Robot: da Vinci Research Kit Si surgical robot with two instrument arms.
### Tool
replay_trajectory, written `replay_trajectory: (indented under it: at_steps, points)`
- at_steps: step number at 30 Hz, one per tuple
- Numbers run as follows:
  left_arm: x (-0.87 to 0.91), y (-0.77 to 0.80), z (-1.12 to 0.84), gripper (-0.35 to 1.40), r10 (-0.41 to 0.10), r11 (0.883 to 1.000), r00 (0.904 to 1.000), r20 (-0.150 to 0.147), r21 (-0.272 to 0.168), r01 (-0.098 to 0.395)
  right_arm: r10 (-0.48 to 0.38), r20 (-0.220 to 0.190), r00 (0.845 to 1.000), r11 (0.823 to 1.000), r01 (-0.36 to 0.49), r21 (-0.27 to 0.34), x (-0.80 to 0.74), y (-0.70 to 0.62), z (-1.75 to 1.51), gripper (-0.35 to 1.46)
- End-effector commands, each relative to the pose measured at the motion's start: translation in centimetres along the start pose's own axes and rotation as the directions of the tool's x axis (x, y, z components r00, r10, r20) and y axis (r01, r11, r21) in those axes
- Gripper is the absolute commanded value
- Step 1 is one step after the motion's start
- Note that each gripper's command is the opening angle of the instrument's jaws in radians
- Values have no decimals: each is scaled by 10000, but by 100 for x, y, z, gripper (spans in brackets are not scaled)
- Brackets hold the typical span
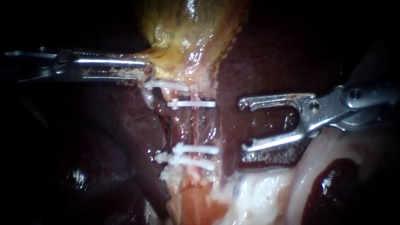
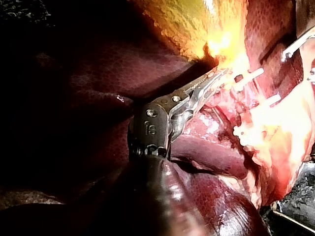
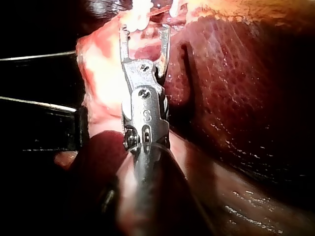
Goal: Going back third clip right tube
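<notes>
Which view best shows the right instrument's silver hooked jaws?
Endoscope view: the silver right instrument lies side-on, hooked jaws open and empty. Right wrist view shows it from behind, gap visible. Left wrist view catches only its jaw tips.

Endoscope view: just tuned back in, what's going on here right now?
The left instrument has its end effector shut on the yellowish tissue just above the clipped area. Below it, several white clips cross the tube, some high and some low. The right instrument sits over the liver to the right of the clips. Its jaws are open and empty and touch neither a clip nor the tube.
</notes>
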Motion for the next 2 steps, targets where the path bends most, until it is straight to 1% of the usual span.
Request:
replay_trajectory:
  at_steps: [1,2]
  points:
    - [0,0,0,-35,-1,10000,10000,1,-4,1,-2,1,10000,10000,2,2,0,0,0,50]
    - [0,0,-1,-35,-1,10000,10000,2,-8,1,-5,1,10000,10000,5,1,0,-1,0,50]
